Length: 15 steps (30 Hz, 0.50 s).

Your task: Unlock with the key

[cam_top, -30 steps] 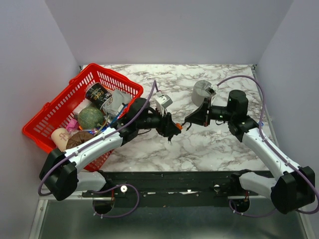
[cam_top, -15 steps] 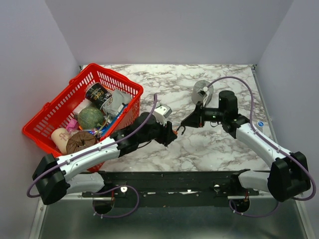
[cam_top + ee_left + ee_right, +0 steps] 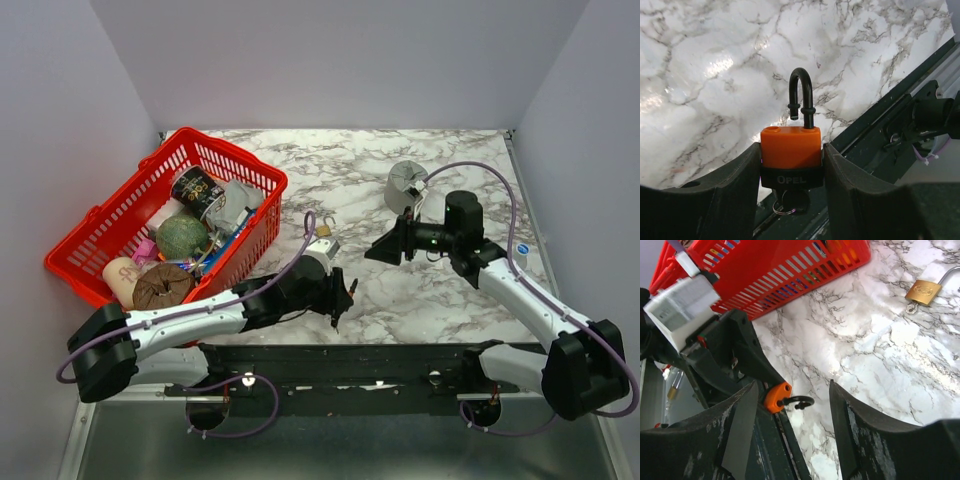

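Observation:
My left gripper [image 3: 791, 150] is shut on the orange padlock [image 3: 791, 147], gripping its body from both sides. The black shackle [image 3: 801, 85] stands raised, with one end free of the body. Under the lock's black base, the key [image 3: 790, 202] shows its black head and a small ring; its blade is hidden. In the top view my left gripper [image 3: 345, 297] is low near the table's front edge. My right gripper [image 3: 375, 252] stands open and empty, apart to the right. From its wrist view, my right gripper [image 3: 792, 387] faces the padlock [image 3: 777, 396].
A brass padlock [image 3: 323, 230] lies on the marble, also seen in the right wrist view [image 3: 923, 292]. A red basket [image 3: 235, 160] full of items stands at the left. A grey round object [image 3: 405, 183] sits at the back behind the right arm. The black base rail [image 3: 380, 355] runs along the front.
My right gripper has opened. The left arm has carried the padlock down toward the front edge, uncovering the brass padlock.

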Motion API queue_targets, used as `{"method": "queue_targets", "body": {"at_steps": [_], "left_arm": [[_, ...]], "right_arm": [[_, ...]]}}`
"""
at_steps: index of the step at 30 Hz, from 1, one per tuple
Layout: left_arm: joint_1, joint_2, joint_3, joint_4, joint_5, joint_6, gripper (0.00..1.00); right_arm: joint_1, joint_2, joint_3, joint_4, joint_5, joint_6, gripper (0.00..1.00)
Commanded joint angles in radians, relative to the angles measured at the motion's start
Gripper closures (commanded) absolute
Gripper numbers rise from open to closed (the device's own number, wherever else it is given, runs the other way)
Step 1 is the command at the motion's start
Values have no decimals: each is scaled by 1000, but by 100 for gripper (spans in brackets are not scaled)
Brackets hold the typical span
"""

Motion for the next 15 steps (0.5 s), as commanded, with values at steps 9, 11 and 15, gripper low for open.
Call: {"method": "queue_targets", "body": {"at_steps": [9,11,15], "left_arm": [[-20,240,40,117,-26,-119,100],[-17,265,43,129,-18,-119,100],[3,320,43,175,11,-123,100]], "right_arm": [[-3,-64,-44,27,85,8,31],[-3,-68,-46,27,105,15,30],[-1,-71,-47,27,117,23,30]]}}
